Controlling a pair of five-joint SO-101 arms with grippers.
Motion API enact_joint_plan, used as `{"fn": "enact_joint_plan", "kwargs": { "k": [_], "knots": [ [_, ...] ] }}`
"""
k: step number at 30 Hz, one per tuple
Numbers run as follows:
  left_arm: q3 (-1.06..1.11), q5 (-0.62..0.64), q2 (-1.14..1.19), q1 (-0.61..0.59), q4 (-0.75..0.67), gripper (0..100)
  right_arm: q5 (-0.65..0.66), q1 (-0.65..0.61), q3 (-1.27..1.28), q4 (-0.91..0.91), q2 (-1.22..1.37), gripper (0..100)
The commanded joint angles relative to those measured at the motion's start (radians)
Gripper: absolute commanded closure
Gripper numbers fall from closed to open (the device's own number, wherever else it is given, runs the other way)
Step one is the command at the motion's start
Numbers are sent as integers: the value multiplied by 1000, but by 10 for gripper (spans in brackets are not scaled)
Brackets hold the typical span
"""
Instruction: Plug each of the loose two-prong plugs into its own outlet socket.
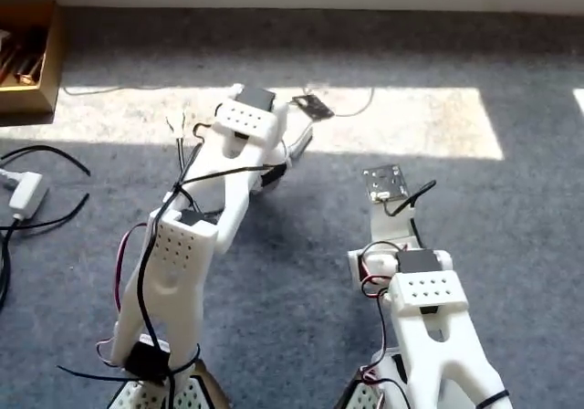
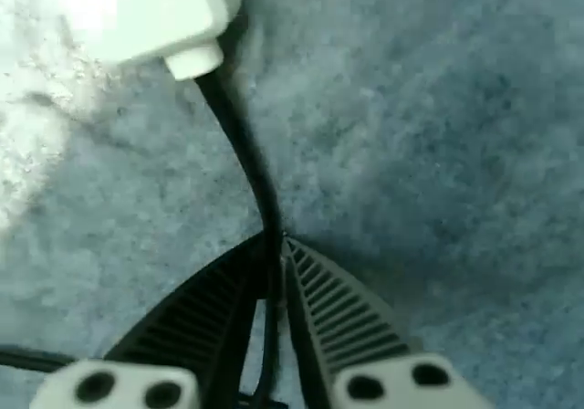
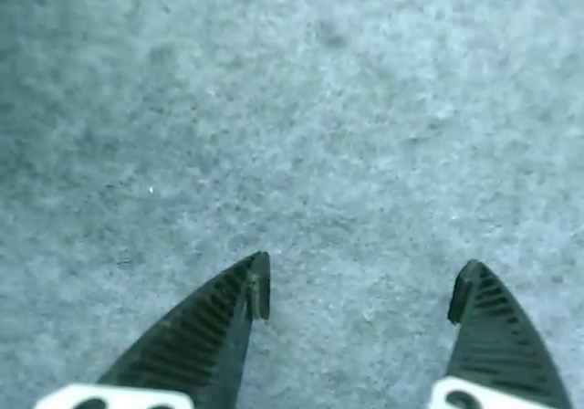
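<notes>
1. The table [image 1: 511,245] was covered in grey-blue carpet, with a bright band of sunlight [image 1: 411,121] across its far part and a pale wall edge beyond that.
2. The left pincer [image 2: 276,245] was pinched narrow on a black cord [image 2: 239,144], its ribbed black fingers [image 2: 333,313] pressed against the cord from both sides.
3. From the tips of that pincer the cord ran forward over the carpet and ended in a white outlet block. The outlet block lay ahead of the pincer and apart from it, at the edge of the sunlit patch.
4. The right pincer [image 3: 362,277] stood wide, with bare carpet [image 3: 301,108] in the gap and ahead of the tips. It held nothing.
5. In the high view the left arm [image 1: 196,235] stretched far forward to the sunlit band, and the right arm [image 1: 429,299] sat closer to its base.
6. Far out to the side of the left arm a white block [image 1: 26,193] lay among black cords [image 1: 55,153], well apart from both pincers.
7. A wooden box [image 1: 32,62] stood in the far corner on that same side.
</notes>
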Motion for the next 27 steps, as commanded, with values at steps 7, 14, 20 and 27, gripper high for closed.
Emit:
{"fn": "enact_joint_plan", "kwargs": {
  "k": [7,14,20,27],
  "knots": [
    [386,-209,-321,-117,72,995,-3,-5,47,-94,-18,687],
    [851,-454,-731,-219,69,995,-3,-5,53,-96,-19,687],
    [1208,-589,-977,-260,68,995,-3,-5,53,-96,-15,687],
    [1323,-681,-1038,-372,66,995,-3,-5,54,-96,-15,687]
  ]
}}
